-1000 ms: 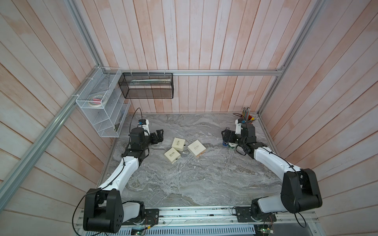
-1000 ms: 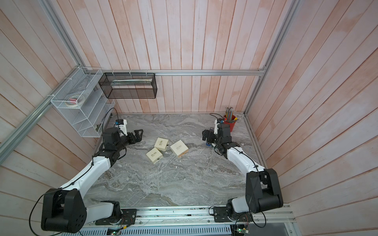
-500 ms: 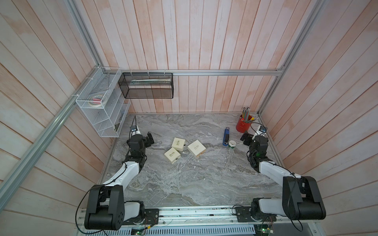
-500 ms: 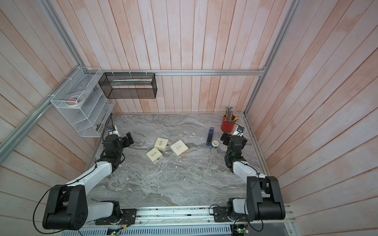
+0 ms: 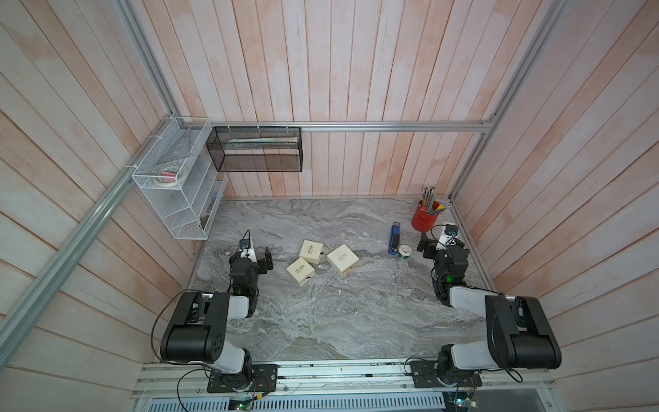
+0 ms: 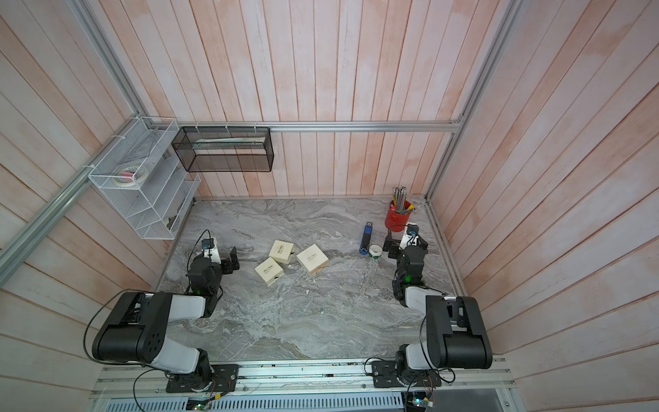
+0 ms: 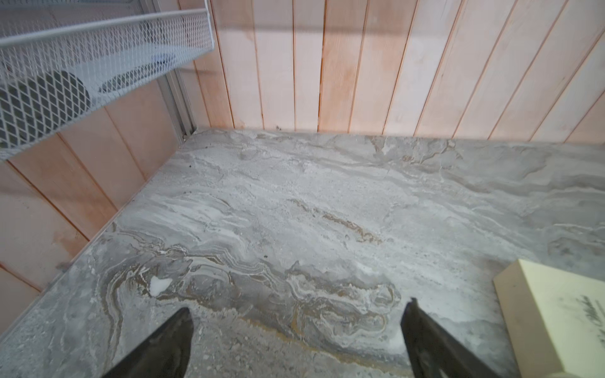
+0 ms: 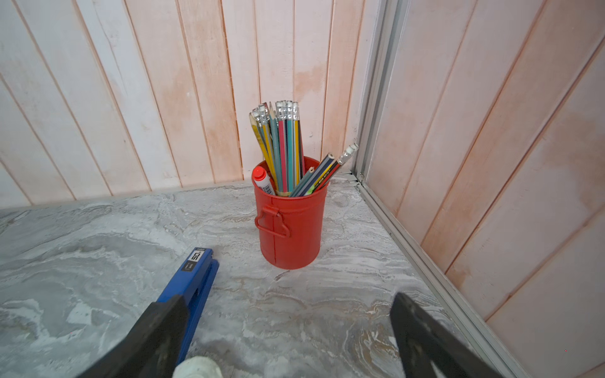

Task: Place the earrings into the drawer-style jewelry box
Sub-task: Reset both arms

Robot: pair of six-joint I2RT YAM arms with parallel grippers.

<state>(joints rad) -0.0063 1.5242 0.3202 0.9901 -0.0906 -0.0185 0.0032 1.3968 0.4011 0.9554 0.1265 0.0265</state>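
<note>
Both arms have folded back toward their bases since a second ago. Your left gripper (image 7: 299,314) hangs with its jaws wide apart and empty over the bare marble table (image 5: 321,321). The cream jewelry boxes (image 5: 311,251) sit clustered mid-table, nearer that arm. Your right gripper (image 8: 288,307), equally spread and empty, faces the blue stapler (image 8: 193,281) and the red pencil cup (image 8: 291,229).

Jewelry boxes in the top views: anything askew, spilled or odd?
Three cream boxes sit clustered centrally, each turned a different way; all look shut. A few pale specks lie on the table beside them, too small to identify.
</note>
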